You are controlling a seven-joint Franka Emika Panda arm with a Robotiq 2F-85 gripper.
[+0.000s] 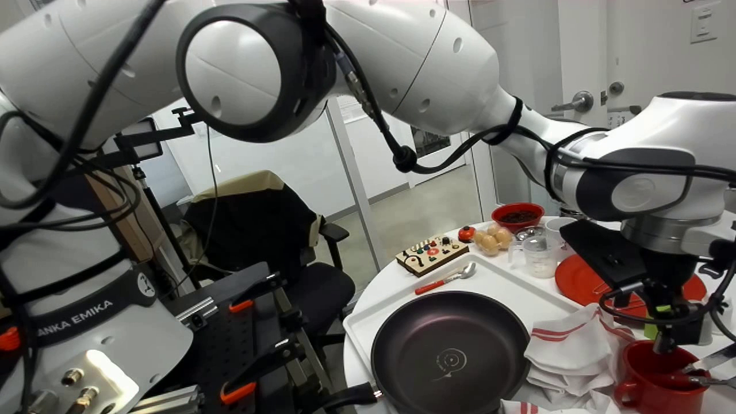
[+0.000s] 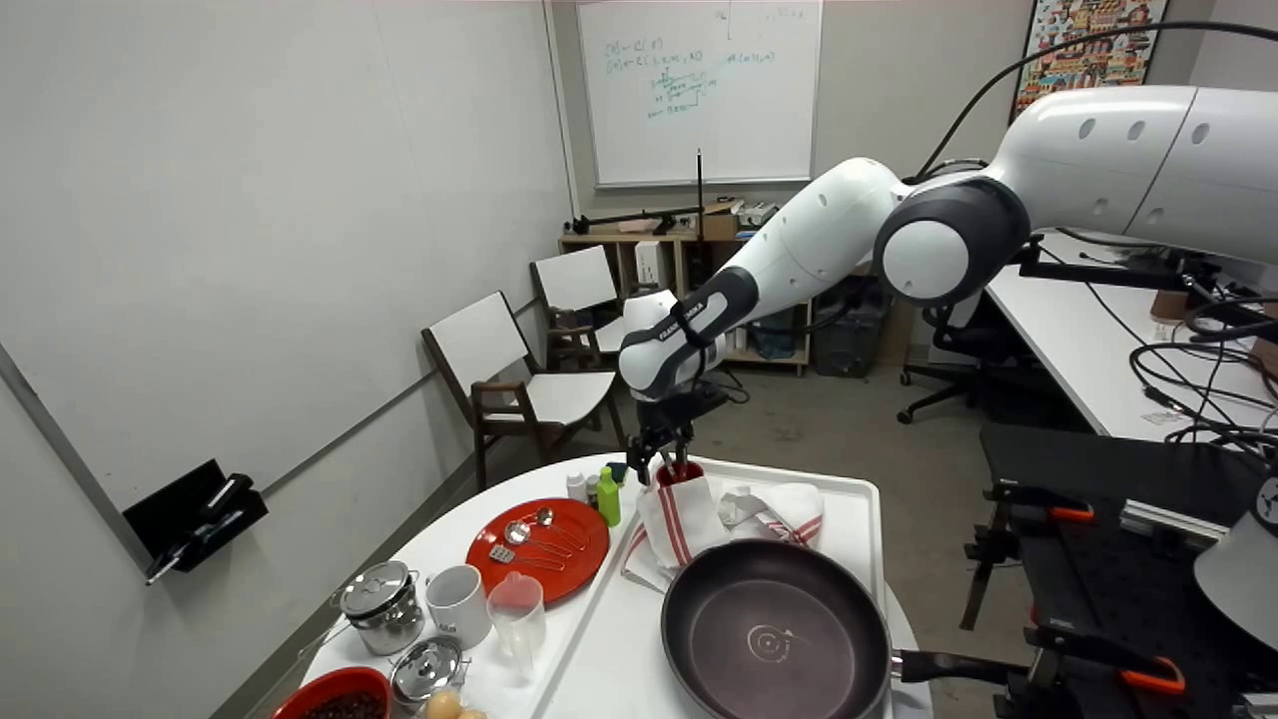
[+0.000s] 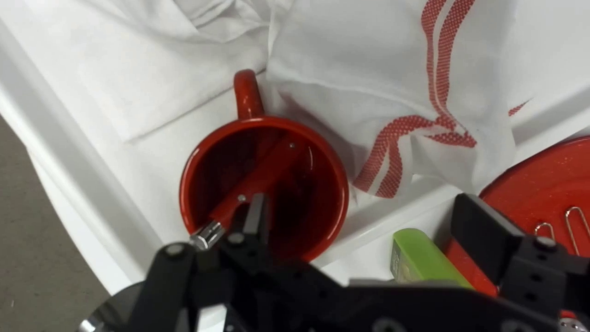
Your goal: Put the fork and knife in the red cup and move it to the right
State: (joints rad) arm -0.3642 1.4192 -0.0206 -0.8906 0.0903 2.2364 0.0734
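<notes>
Your claw (image 3: 364,216) stands spread wide, one finger (image 3: 255,216) over the mouth of the red cup (image 3: 309,198), the other finger (image 3: 484,240) past its rim, near the green bottle (image 3: 428,258); you can't tell how deep the first reaches. Two pieces of cutlery (image 1: 712,357) lean in the cup, inside the white tray (image 3: 60,115). Striped cloth (image 3: 368,60) lies just beside; farther out sits the black pan (image 1: 448,351).

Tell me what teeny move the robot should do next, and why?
Probably lower the gripper slightly, ready to pinch the side of the red cup. Its jaws stand open, with one finger over the cup's mouth and the other outside it. In an exterior view, cutlery already leans in the cup, so moving the cup seems left to do.
</notes>
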